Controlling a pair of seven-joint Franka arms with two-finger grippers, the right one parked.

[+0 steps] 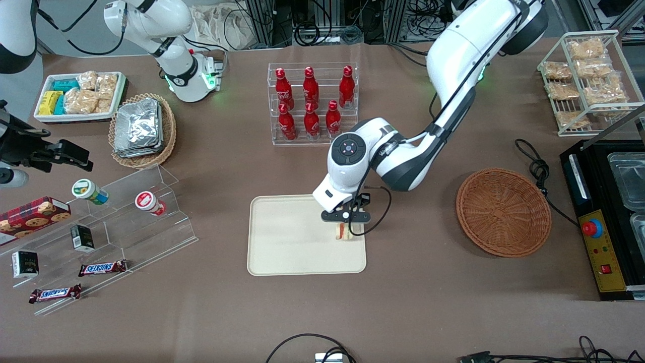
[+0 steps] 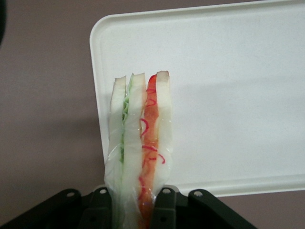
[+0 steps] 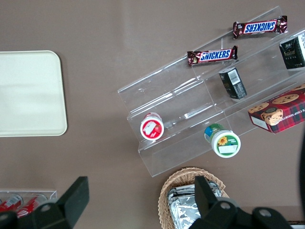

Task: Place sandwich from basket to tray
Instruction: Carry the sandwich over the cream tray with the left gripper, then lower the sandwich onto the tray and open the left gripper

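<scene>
My left gripper (image 1: pixel 345 227) hangs over the cream tray (image 1: pixel 287 252), near the tray's edge on the basket's side. It is shut on the sandwich (image 1: pixel 343 232), a wrapped white wedge with green and red-orange filling. In the left wrist view the sandwich (image 2: pixel 140 143) stands upright between the black fingers (image 2: pixel 164 210), over the tray's corner (image 2: pixel 228 95). I cannot tell whether it touches the tray. The reddish-brown basket (image 1: pixel 503 212) lies empty toward the working arm's end of the table.
A clear rack of red bottles (image 1: pixel 312 103) stands farther from the front camera than the tray. A clear stepped stand (image 1: pixel 116 222) with snacks and a tan basket of foil packets (image 1: pixel 141 128) lie toward the parked arm's end. A black appliance (image 1: pixel 604 212) sits beside the basket.
</scene>
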